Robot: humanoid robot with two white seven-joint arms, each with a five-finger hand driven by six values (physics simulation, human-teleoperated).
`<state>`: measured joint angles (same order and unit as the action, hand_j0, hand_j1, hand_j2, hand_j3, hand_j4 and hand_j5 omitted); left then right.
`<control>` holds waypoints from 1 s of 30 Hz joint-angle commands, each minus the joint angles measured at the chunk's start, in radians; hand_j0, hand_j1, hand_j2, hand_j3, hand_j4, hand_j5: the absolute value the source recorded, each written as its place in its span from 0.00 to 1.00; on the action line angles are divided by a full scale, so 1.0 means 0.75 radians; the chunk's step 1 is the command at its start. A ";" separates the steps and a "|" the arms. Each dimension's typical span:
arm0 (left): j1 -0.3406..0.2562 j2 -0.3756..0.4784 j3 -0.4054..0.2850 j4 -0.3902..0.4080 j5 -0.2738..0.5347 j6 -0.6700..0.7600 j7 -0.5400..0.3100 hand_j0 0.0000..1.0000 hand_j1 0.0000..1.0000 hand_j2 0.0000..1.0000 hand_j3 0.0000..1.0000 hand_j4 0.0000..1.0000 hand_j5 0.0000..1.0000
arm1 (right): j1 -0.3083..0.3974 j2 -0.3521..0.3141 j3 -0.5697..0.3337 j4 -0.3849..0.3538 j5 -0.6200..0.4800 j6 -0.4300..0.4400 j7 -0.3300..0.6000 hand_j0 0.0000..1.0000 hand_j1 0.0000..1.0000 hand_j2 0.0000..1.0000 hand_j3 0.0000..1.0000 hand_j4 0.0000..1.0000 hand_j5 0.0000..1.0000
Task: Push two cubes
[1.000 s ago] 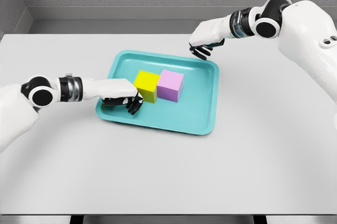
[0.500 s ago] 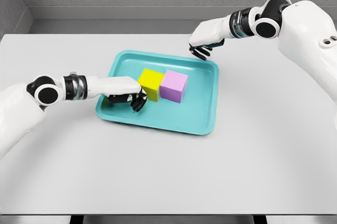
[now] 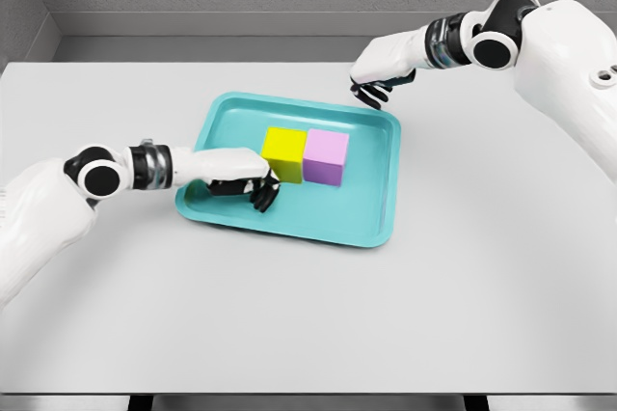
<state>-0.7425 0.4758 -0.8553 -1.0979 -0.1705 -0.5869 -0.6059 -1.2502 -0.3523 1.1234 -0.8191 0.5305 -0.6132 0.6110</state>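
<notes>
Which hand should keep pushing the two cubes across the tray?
Left. The left hand sits inside the tray, curled against the yellow cube, which touches the pink cube. The right hand hovers at the tray's far rim, away from both cubes.

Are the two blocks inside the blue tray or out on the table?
Inside. The yellow cube and the pink cube both sit side by side on the tray floor, within its raised rim.

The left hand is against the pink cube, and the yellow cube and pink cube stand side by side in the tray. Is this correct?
Not quite: the head view shows the left hand against the yellow cube, not the pink cube. The two cubes do stand side by side in the tray.
</notes>
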 commanded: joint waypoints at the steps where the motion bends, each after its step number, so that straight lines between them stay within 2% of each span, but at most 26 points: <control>1: 0.000 -0.007 -0.019 0.006 -0.065 -0.032 -0.007 0.16 0.16 0.16 0.16 0.16 0.16 | 0.000 -0.001 -0.003 0.000 -0.004 0.003 0.000 0.16 0.16 0.16 0.16 0.16 0.16; 4: -0.002 -0.004 -0.019 0.006 -0.061 -0.032 -0.007 0.16 0.16 0.16 0.16 0.16 0.16 | -0.002 -0.003 -0.003 -0.002 -0.004 0.003 0.000 0.17 0.17 0.17 0.17 0.17 0.17; 6: -0.006 0.018 -0.017 0.001 -0.053 -0.032 -0.007 0.17 0.17 0.17 0.17 0.17 0.17 | -0.002 -0.025 -0.007 -0.014 -0.006 0.003 0.000 0.21 0.21 0.21 0.21 0.21 0.21; 8: -0.010 0.032 -0.015 -0.011 -0.022 -0.032 -0.007 0.17 0.17 0.17 0.17 0.17 0.17 | 0.002 -0.068 -0.062 -0.027 -0.006 0.003 0.000 0.25 0.25 0.25 0.25 0.25 0.25; 9: -0.008 0.077 -0.013 -0.029 0.013 -0.032 -0.007 0.17 0.17 0.17 0.17 0.17 0.17 | 0.008 -0.093 -0.074 -0.031 -0.014 0.003 0.000 0.29 0.29 0.29 0.29 0.29 0.29; 10: -0.006 0.136 -0.013 -0.070 0.053 -0.032 -0.007 0.17 0.17 0.17 0.17 0.17 0.17 | 0.022 -0.131 -0.160 -0.033 -0.018 0.003 0.000 0.32 0.32 0.32 0.32 0.32 0.32; 11: -0.002 0.194 -0.009 -0.113 0.084 -0.032 -0.007 0.17 0.17 0.17 0.17 0.17 0.17 | 0.053 -0.168 -0.277 -0.033 -0.018 0.003 0.000 0.45 0.45 0.45 0.45 0.45 0.45; 12: 0.004 0.255 -0.009 -0.156 0.121 -0.032 -0.007 0.17 0.17 0.17 0.17 0.17 0.17 | 0.069 -0.205 -0.352 -0.029 -0.022 0.003 0.000 0.87 0.87 0.87 0.87 0.87 0.87; 13: 0.006 0.314 -0.003 -0.197 0.152 -0.032 -0.007 0.17 0.17 0.17 0.17 0.17 0.17 | 0.123 -0.246 -0.434 -0.025 -0.028 0.003 0.000 1.00 1.00 1.00 1.00 1.00 1.00; 14: 0.008 0.345 0.001 -0.203 0.172 -0.032 -0.007 0.17 0.17 0.17 0.17 0.17 0.17 | 0.180 -0.250 -0.475 -0.021 -0.028 0.003 0.000 1.00 1.00 1.00 1.00 1.00 1.00; 15: 0.008 0.351 0.060 -0.187 0.174 -0.032 -0.007 0.19 0.19 0.19 0.19 0.19 0.19 | 0.217 -0.252 -0.512 -0.021 -0.028 0.003 0.000 1.00 1.00 1.00 1.00 1.00 1.00; 16: 0.010 0.378 0.160 -0.128 0.176 -0.032 -0.007 0.31 0.31 0.31 0.31 0.31 0.31 | 0.262 -0.256 -0.575 -0.021 -0.028 0.003 0.000 1.00 1.00 1.00 1.00 1.00 1.00; 17: 0.010 0.382 0.252 -0.023 0.190 -0.032 -0.007 0.66 0.66 0.66 0.66 0.66 0.66 | 0.280 -0.273 -0.596 -0.018 -0.028 0.003 0.000 1.00 1.00 1.00 1.00 1.00 1.00; 18: 0.008 0.384 0.394 0.175 0.201 -0.032 -0.007 1.00 1.00 1.00 1.00 1.00 1.00 | 0.292 -0.301 -0.600 -0.016 -0.032 0.003 0.000 1.00 1.00 1.00 1.00 1.00 1.00; 19: 0.008 0.382 0.490 0.300 0.201 -0.032 -0.007 1.00 1.00 1.00 1.00 1.00 1.00 | 0.295 -0.322 -0.602 -0.016 -0.034 0.003 0.000 1.00 1.00 1.00 1.00 1.00 1.00; 20: 0.008 0.384 0.527 0.368 0.201 -0.032 -0.007 1.00 1.00 1.00 1.00 1.00 1.00 | 0.295 -0.359 -0.604 -0.016 -0.059 0.003 0.000 1.00 1.00 1.00 1.00 1.00 1.00; 22: 0.010 0.364 0.525 0.378 0.201 -0.032 -0.007 1.00 1.00 1.00 1.00 1.00 1.00 | 0.297 -0.432 -0.604 -0.018 -0.073 0.003 0.000 1.00 1.00 1.00 1.00 1.00 1.00; 25: 0.012 0.345 0.523 0.380 0.199 -0.032 -0.007 1.00 1.00 1.00 1.00 1.00 1.00 | 0.348 -0.485 -0.604 -0.016 -0.081 0.003 0.000 1.00 1.00 1.00 1.00 1.00 1.00; 30: 0.012 0.345 0.521 0.382 0.195 -0.032 -0.007 1.00 1.00 1.00 1.00 1.00 1.00 | 0.350 -0.479 -0.584 -0.033 -0.081 0.003 0.000 1.00 1.00 1.00 1.00 1.00 1.00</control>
